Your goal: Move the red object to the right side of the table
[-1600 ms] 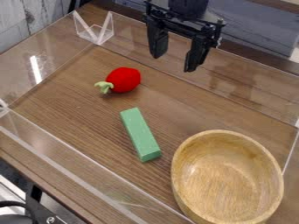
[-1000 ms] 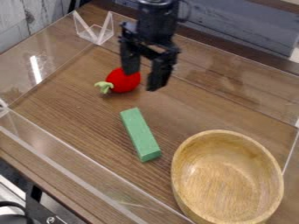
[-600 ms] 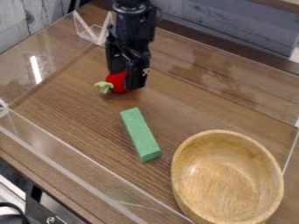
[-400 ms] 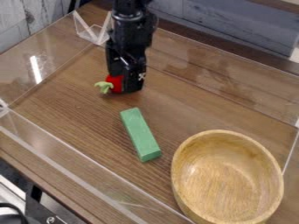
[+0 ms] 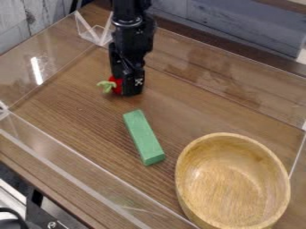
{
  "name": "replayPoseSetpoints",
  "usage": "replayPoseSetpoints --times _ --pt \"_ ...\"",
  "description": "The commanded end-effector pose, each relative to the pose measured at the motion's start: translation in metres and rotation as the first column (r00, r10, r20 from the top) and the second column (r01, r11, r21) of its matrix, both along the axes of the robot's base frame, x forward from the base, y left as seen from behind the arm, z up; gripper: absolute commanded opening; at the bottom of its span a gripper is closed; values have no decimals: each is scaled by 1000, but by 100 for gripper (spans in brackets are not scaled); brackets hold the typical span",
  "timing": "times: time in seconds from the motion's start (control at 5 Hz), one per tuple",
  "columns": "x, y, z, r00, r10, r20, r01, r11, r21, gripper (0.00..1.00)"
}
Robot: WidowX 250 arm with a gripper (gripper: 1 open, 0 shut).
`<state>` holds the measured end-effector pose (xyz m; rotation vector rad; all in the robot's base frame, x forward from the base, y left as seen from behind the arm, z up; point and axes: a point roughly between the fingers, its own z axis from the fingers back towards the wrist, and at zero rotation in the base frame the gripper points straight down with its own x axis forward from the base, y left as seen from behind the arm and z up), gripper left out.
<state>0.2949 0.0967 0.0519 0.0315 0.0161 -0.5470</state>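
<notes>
The red object [image 5: 117, 86] lies on the table [image 5: 227, 98] at the back left, mostly hidden behind my gripper; only a strip of red and its small stem end show on the left. My gripper [image 5: 128, 83] points straight down, lowered over it. The black fingers stand open on either side of the toy, close to the tabletop. Whether they touch it I cannot tell.
A green rectangular block [image 5: 145, 137] lies just in front of the gripper. A round wooden bowl [image 5: 183, 175] fills the front right corner. Low clear acrylic walls [image 5: 72, 179] border the table, and a clear folded stand [image 5: 93, 31] sits at the back left.
The gripper came from the back right to the left and down, rolled its wrist, and now straddles the red object. The toy, block and bowl have not moved.
</notes>
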Motion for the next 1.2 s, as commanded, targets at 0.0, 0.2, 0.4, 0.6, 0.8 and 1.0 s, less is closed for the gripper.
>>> replayPoseSetpoints --times 0.0,0.2,0.4,0.6,0.8,1.0 --pt "10 11 14 997 -44 65 43 999 22 100" --pt "15 15 10 993 -93 72 92 996 19 100" --pt "20 16 2 993 -91 73 91 996 10 0" --pt "23 14 -3 994 -82 78 84 996 -13 100" --pt "16 2 13 995 -60 85 64 997 -51 100" --pt "10 -10 26 995 -43 86 49 997 -66 100"
